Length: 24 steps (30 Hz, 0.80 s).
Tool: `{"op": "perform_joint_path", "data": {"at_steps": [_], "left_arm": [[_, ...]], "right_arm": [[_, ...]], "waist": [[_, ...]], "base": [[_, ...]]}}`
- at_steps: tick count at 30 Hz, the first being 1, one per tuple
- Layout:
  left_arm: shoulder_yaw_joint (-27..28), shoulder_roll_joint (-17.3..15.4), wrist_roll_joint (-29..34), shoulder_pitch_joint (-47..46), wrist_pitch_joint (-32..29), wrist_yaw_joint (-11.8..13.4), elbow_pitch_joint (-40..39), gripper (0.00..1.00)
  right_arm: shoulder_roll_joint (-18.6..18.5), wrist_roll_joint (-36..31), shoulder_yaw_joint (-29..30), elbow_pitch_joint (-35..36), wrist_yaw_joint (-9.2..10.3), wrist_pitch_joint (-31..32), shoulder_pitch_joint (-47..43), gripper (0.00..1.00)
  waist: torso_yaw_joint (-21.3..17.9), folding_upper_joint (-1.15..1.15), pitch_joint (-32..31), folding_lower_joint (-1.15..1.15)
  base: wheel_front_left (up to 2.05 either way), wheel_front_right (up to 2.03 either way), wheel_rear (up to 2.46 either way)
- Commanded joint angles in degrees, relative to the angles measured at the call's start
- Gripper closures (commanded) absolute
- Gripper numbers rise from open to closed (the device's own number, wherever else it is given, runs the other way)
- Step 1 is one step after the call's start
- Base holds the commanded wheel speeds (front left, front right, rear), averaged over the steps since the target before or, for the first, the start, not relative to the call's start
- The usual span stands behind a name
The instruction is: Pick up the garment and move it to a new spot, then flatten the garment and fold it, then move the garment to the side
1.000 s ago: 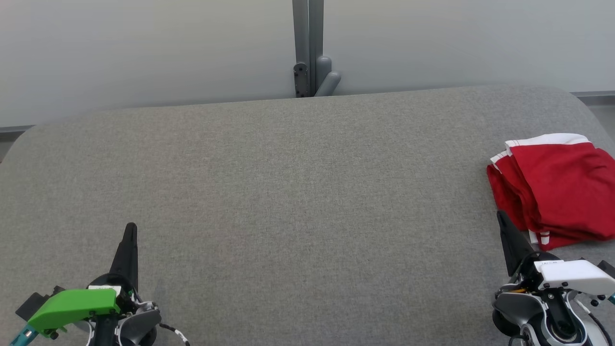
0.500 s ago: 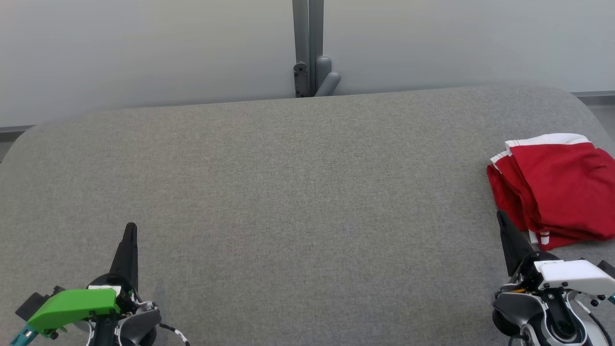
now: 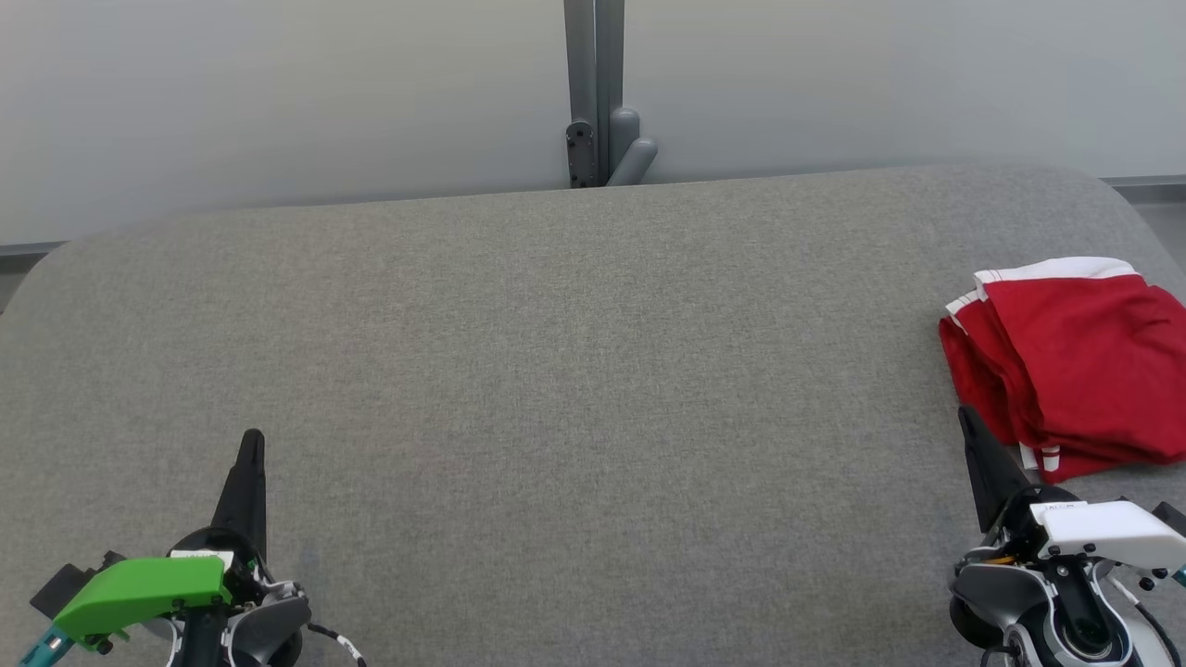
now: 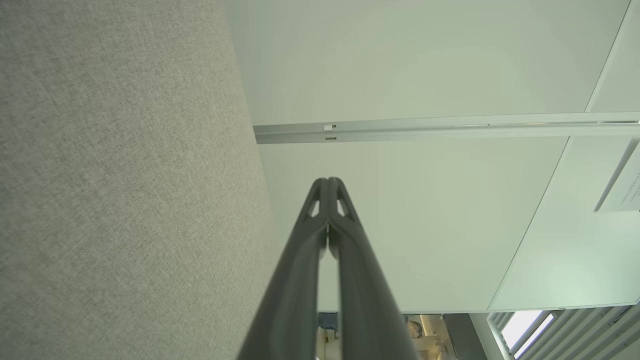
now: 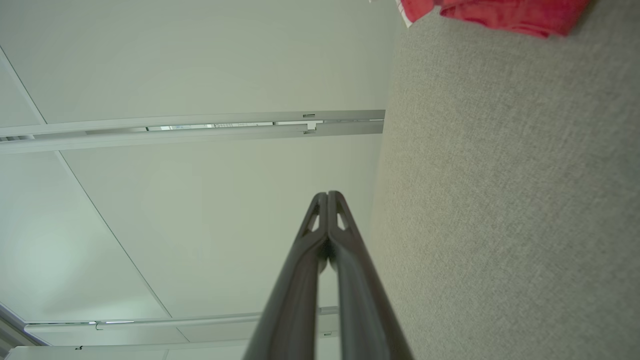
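The garment [image 3: 1075,357] is red with white trim and lies folded in a stack at the table's right edge; a strip of it [image 5: 495,12] shows at the top of the right wrist view. My right gripper [image 3: 968,419] rests at the lower right, just in front of the garment's near corner, its fingers pressed together and holding nothing [image 5: 327,195]. My left gripper [image 3: 251,437] rests at the lower left over bare table, far from the garment, also shut and empty [image 4: 327,181].
The grey fabric table [image 3: 574,371] spans the head view, with rounded far corners. A grey post with a bracket [image 3: 598,102] stands behind its far edge against a pale wall.
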State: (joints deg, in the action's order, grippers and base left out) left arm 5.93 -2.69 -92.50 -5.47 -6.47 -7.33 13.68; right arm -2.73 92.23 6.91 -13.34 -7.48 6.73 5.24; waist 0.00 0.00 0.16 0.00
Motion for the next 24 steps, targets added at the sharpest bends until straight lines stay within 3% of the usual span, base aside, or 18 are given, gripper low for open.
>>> {"op": "perform_joint_path", "data": {"at_steps": [1, 24], "left_arm": [[0.3, -0.4, 0.0, -1.0, 0.0, -0.3, 0.0, 1.0], [0.3, -0.3, 0.0, -1.0, 0.0, -0.3, 0.0, 1.0]], "right_arm": [[-0.3, 0.4, 0.0, 0.2, -0.02, 0.1, 0.5, 1.0], [-0.3, 0.5, 0.0, 0.2, -0.02, 0.1, 0.5, 1.0]], "waist": [[0.0, 0.0, 0.0, 0.0], [0.0, 0.0, 0.0, 0.0]], "base": [[0.0, 0.0, 0.0], [0.0, 0.0, 0.0]]}}
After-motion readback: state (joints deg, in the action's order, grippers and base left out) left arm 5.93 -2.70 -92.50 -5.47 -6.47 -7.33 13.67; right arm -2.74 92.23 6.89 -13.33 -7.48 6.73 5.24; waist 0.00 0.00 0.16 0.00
